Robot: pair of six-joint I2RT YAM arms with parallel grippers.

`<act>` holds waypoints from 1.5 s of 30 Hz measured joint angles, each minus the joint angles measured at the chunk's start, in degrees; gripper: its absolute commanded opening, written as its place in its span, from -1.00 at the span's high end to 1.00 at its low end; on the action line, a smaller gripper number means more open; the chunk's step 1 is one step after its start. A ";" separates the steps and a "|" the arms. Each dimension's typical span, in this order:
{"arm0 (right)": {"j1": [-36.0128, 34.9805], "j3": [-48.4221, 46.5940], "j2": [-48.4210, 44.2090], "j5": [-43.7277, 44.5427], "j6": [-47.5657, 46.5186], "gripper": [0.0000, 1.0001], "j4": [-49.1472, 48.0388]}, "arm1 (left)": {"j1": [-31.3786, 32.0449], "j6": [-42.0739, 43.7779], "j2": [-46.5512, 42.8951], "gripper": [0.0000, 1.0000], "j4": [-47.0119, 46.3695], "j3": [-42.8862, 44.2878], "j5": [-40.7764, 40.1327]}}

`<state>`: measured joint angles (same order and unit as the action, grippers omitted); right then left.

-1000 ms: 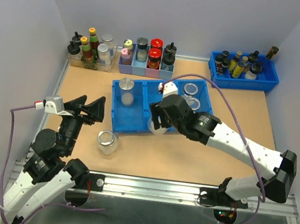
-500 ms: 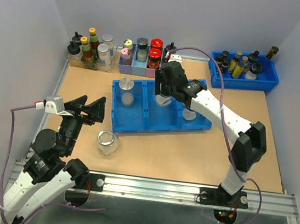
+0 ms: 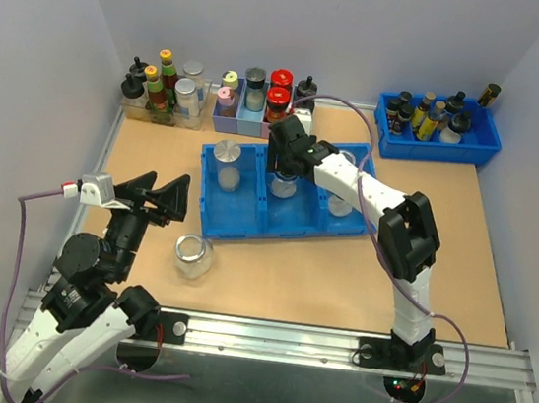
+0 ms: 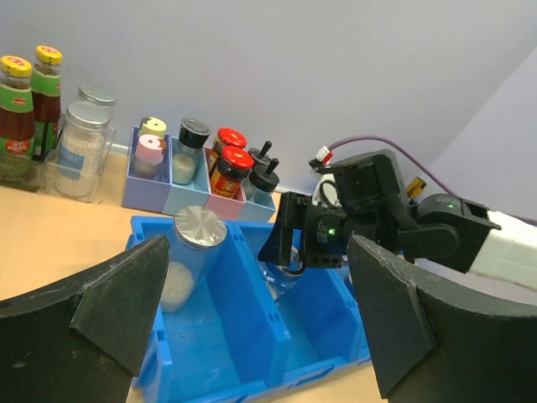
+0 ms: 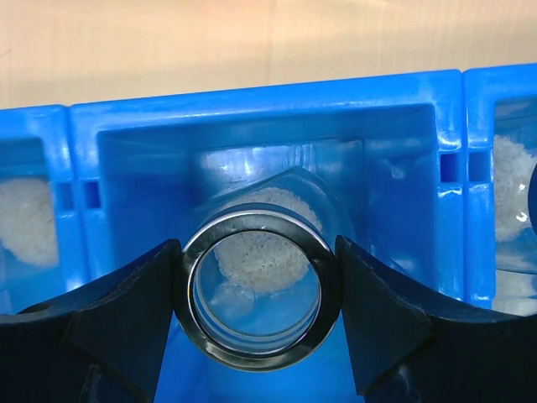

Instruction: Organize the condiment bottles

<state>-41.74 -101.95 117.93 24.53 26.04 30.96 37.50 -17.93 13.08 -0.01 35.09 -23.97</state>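
Note:
My right gripper [image 3: 285, 161] is shut on the silver rim of a clear glass jar [image 3: 283, 186] holding white grains, at the far end of the middle compartment of the blue tray [image 3: 237, 225]. In the right wrist view both fingers press the jar's rim [image 5: 258, 290]. The left wrist view shows this jar [image 4: 295, 277] tilted. A lidded jar [image 3: 227, 163] stands in the left compartment. Another jar [image 3: 341, 203] shows in the right compartment, partly behind the arm. One open jar [image 3: 193, 256] lies on the table near my left gripper [image 3: 156, 197], which is open and empty.
Pastel holders with colourful-capped bottles [image 3: 263, 101] stand behind the tray. A clear holder with sauce bottles [image 3: 160, 88] is at the back left. A blue bin of dark bottles [image 3: 439, 124] is at the back right.
My right gripper has carried the jar from the tray's near end to the far end of the middle compartment. The left arm has not moved.

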 measured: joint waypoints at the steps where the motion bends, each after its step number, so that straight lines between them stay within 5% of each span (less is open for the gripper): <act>1: 0.00 0.00 0.72 0.63 0.83 0.99 -0.04 | 0.00 0.00 -0.09 -0.97 0.00 -0.02 0.00; 11: 0.00 -1.18 1.60 4.55 5.27 0.86 -0.07 | 0.00 0.00 -0.24 -0.97 -0.02 -0.24 0.22; 13: 0.02 -1.60 1.60 5.75 6.34 0.54 -0.11 | 0.00 -0.02 -0.24 -0.97 0.02 -0.24 0.28; 15: 0.02 -1.99 1.64 6.60 6.99 -0.08 -0.07 | 0.00 -0.04 -0.24 -0.97 -0.02 -0.26 0.42; 20: 0.02 -2.27 1.73 6.86 7.56 -0.63 -0.07 | 0.00 -0.07 -0.24 -0.97 0.00 -0.26 0.59; 21: 0.02 -2.27 1.75 6.88 7.63 -0.93 -0.07 | 0.00 -0.07 -0.24 -0.97 0.00 -0.26 0.61; 22: 0.02 -2.27 1.75 6.91 7.65 -0.99 -0.09 | 0.00 -0.07 -0.24 -0.97 -0.02 -0.26 0.59; 36: 0.02 -1.92 -0.31 8.52 7.61 -1.00 -1.46 | 0.00 -0.11 -0.61 -0.97 0.13 -0.26 0.59; 41: 0.04 7.39 -14.25 7.21 4.04 -1.00 -3.04 | 0.00 -0.15 -1.18 -0.97 0.33 -0.26 0.46; 45: -0.13 16.52 -28.04 -2.08 -1.07 -1.00 -7.54 | 0.00 -0.15 -1.33 -0.97 0.31 -0.26 0.07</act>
<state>-41.87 -85.43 89.89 22.46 24.97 23.42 37.50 -18.09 11.75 0.30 34.83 -23.90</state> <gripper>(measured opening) 0.997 0.985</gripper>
